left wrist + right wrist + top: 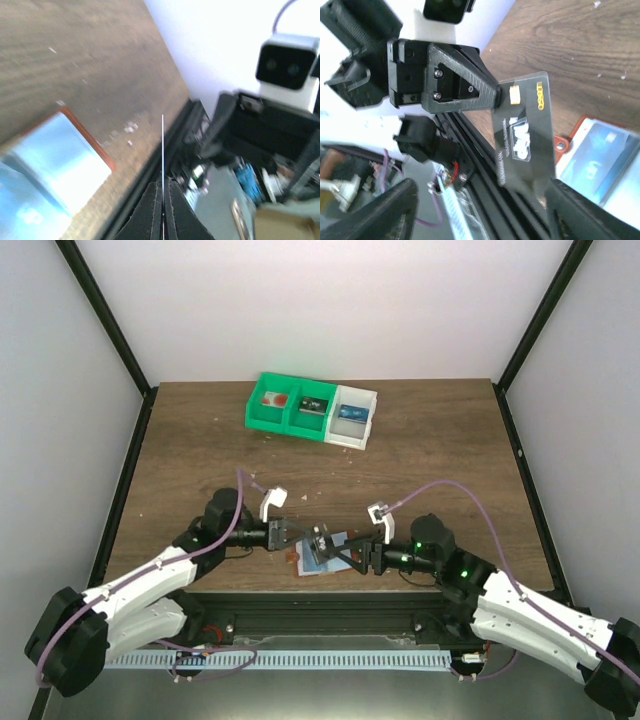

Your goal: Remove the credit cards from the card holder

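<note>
The card holder (318,562), reddish-brown with pale blue pockets, lies open on the table near the front edge. It also shows in the left wrist view (55,165) and the right wrist view (600,160). A blue card (597,150) sits in its pocket. My left gripper (298,537) is shut on a dark grey card (525,135) with a gold chip and holds it above the holder. In the left wrist view that card (162,150) shows edge-on between the left gripper's (162,184) jaws. My right gripper (355,552) is open, and its fingers (590,210) straddle the card's lower end. A pale card with red marks is visible in the bin's left green compartment.
A green-and-white three-compartment bin (312,410) stands at the back of the table with small items inside. The black frame rail (320,605) runs along the table's front edge, close under both grippers. White walls enclose the table on three sides.
</note>
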`<state>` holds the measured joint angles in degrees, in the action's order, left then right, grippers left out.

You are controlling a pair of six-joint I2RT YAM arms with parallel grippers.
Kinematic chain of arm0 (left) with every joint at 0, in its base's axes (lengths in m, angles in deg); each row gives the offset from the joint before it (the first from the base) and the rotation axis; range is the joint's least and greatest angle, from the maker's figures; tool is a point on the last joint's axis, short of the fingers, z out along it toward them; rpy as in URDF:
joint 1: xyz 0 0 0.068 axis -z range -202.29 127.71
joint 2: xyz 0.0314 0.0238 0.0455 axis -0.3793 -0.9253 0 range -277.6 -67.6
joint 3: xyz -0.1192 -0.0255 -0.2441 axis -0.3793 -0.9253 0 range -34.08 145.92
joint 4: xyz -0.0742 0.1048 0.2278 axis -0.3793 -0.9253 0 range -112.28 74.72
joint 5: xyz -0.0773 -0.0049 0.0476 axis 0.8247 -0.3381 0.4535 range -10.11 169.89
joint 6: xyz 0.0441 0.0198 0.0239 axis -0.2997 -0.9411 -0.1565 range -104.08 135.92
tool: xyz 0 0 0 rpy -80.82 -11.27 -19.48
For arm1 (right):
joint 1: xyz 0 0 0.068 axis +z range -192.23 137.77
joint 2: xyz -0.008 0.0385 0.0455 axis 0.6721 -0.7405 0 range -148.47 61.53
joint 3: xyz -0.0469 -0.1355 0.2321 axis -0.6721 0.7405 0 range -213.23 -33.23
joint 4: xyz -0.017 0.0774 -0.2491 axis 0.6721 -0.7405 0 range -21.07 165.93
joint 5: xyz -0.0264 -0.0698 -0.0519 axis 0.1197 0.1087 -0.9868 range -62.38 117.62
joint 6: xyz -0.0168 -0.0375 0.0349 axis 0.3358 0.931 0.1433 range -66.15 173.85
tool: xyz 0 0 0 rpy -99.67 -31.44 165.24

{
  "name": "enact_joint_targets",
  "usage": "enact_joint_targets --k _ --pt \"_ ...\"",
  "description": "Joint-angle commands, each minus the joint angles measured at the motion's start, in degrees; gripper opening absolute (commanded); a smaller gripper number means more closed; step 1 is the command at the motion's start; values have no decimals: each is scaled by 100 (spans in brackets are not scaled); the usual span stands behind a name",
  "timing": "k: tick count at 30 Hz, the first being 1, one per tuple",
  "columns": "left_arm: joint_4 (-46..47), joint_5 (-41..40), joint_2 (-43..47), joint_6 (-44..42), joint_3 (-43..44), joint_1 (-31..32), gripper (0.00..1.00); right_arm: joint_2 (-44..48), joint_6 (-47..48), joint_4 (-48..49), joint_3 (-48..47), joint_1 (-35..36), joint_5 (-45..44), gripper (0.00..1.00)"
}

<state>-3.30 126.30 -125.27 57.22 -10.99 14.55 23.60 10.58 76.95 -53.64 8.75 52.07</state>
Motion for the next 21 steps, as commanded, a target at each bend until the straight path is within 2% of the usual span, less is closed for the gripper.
enact_joint_targets --k 1,4,5,9,16,19,21 --pt "-239 -1573 210 106 268 -170 0 289 -77 -106 -62 17 -437 78" --pt "-87 -2285 10 249 446 -383 0 373 -86 -131 -67 17 -595 97" --pt "-57 -2519 -112 256 610 -448 0 381 -76 -135 -81 15 -645 99" --pt "-142 -3208 -857 248 1329 -820 0 267 -236 -682 -362 17 -1439 100" --pt "682 -3446 -2214 658 2321 -1451 0 -538 -211 -1603 -1187 -4 -3079 100" --pt "932 -3428 -2714 642 2734 -1572 0 -1062 -304 -1816 -1554 -359 -3632 100" --pt "939 -3477 -2894 605 2949 -1623 0 -1440 -259 -1662 -1764 -874 -3419 100"
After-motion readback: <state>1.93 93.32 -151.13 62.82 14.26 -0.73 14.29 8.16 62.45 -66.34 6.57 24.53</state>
